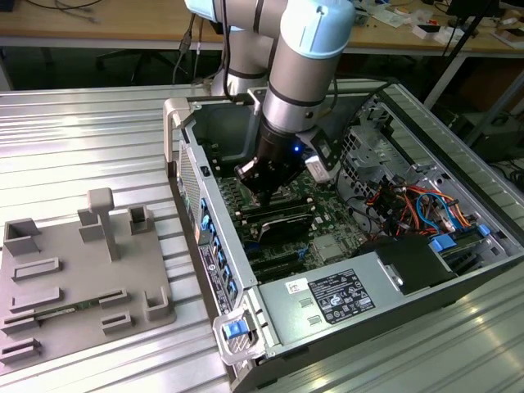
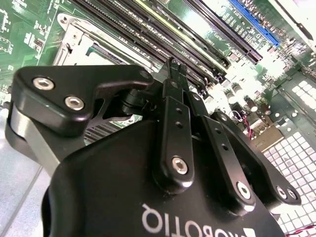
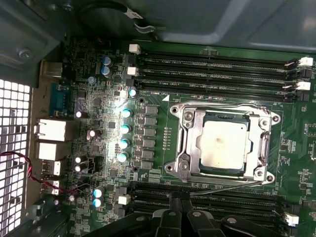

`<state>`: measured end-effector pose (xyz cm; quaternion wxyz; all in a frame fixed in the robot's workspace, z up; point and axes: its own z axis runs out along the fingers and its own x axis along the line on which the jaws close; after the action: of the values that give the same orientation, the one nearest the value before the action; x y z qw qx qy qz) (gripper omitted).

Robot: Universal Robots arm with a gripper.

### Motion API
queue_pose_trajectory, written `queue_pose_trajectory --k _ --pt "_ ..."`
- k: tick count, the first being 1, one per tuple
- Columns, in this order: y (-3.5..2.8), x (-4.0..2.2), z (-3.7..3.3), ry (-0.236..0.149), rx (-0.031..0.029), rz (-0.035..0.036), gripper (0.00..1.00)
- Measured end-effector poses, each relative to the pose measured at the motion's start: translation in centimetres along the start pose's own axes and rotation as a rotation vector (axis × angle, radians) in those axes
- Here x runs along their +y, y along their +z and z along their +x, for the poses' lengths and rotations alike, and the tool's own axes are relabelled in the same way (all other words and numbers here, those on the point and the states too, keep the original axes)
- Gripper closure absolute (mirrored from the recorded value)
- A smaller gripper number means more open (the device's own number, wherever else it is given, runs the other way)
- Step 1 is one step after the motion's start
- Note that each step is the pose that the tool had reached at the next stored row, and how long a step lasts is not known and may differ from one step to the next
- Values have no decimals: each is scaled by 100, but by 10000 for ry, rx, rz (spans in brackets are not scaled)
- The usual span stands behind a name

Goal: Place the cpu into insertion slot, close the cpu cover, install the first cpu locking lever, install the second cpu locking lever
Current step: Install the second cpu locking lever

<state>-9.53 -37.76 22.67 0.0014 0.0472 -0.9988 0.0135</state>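
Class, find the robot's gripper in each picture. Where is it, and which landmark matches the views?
Exterior view: gripper below the arm, inside the open computer case.
First wrist view: gripper over the memory slots beside the cpu.
Second wrist view: gripper in the foreground, tips towards the memory slots.
Shared landmark: the long black memory slots.

cpu cover (image 3: 224,145) top: open above | flanks: memory slots (image 3: 212,74) both sides | tool (image 3: 180,210) over near slots

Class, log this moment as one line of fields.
hand: shut, empty, beside insertion slot | cpu: seated | cpu cover: closed over it
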Motion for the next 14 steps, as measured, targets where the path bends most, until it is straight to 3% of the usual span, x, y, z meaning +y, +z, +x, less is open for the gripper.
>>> queue_pose_trajectory --k 14 --pt "16 1 1 0 0 -10 89"
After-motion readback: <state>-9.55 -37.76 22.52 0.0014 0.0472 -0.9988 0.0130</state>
